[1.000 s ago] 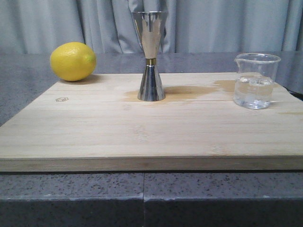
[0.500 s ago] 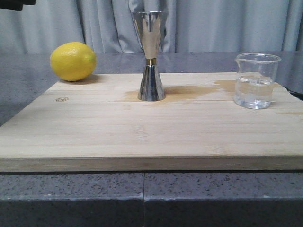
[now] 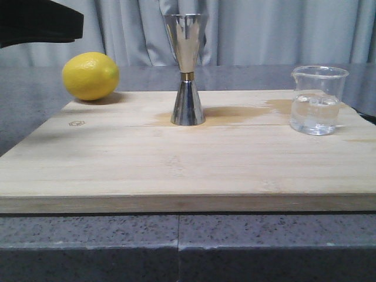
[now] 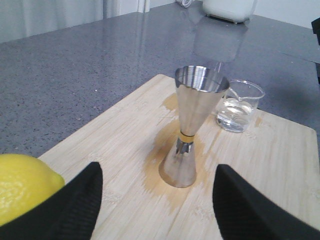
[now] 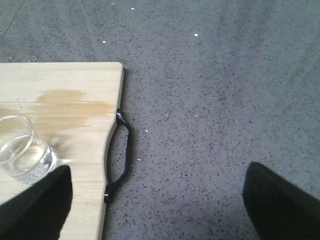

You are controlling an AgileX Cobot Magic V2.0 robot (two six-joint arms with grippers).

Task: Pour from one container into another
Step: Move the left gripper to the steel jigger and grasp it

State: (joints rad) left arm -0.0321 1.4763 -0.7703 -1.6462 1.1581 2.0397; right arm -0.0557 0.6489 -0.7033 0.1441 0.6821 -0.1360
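Note:
The steel hourglass jigger (image 3: 187,70) stands upright at the back middle of the wooden board (image 3: 176,170), on a damp stain. The clear glass beaker (image 3: 317,100), part full of clear liquid, stands at the board's back right. My left gripper (image 4: 157,200) is open and empty, facing the jigger (image 4: 192,130) from a distance, with the beaker (image 4: 239,105) beyond it. In the front view only a dark part of the left arm (image 3: 35,23) shows at the top left. My right gripper (image 5: 157,200) is open over bare counter beside the board's edge, the beaker (image 5: 22,147) near one finger.
A yellow lemon (image 3: 90,76) lies at the board's back left corner, close to my left gripper's finger (image 4: 70,205). The board has a black handle (image 5: 120,160) on its right edge. Grey speckled counter (image 5: 215,110) surrounds the board; a curtain hangs behind.
The dark left arm has come into the front view at the top left and reached further right. A shadow now falls on the board's left side. Jigger, beaker and lemon have not moved.

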